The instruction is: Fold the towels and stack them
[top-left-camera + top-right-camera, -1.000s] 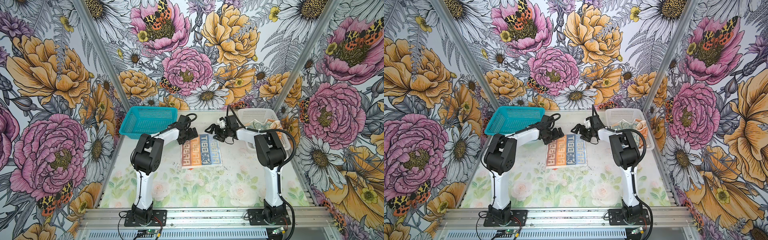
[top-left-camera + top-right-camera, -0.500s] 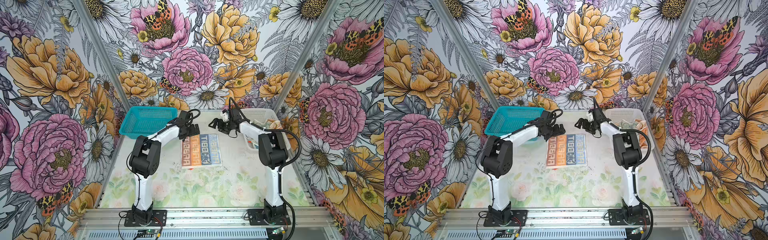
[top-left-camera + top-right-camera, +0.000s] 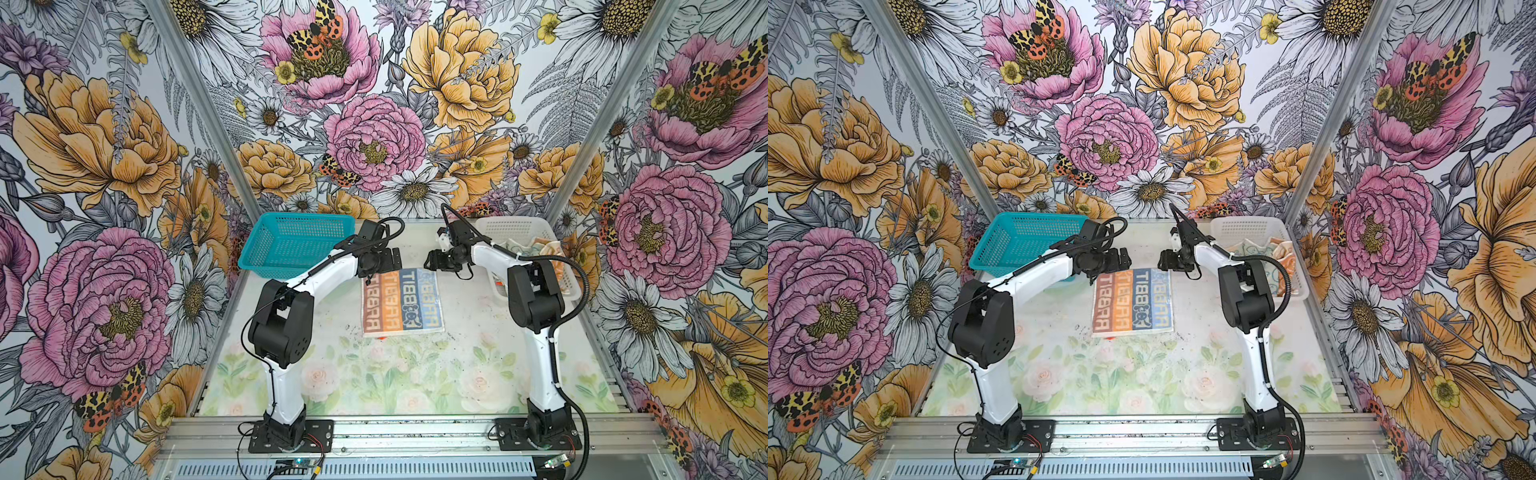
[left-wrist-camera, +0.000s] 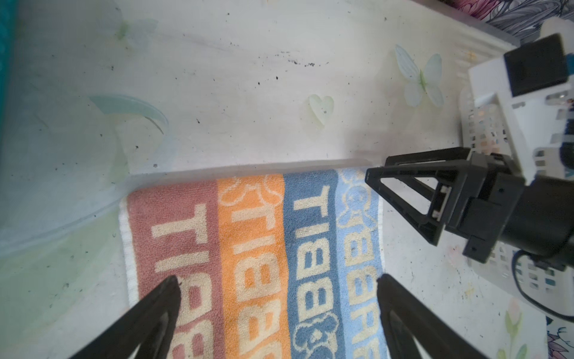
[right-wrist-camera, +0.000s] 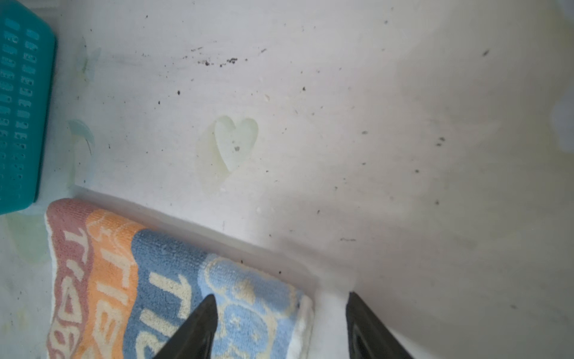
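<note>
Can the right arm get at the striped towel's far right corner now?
Probably yes: the right claw stands open at that corner of the striped towel, straddling its edge, and nothing lies between them.

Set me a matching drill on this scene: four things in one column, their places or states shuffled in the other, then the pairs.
Things
1. striped towel
2. teal basket
3. white basket
4. left claw

Places or states
A. far right of the table, crumpled cloths inside
B. open, over the towel's far end
C. spread flat at mid-table
D. far left of the table

Pairs: 1-C, 2-D, 3-A, 4-B
</note>
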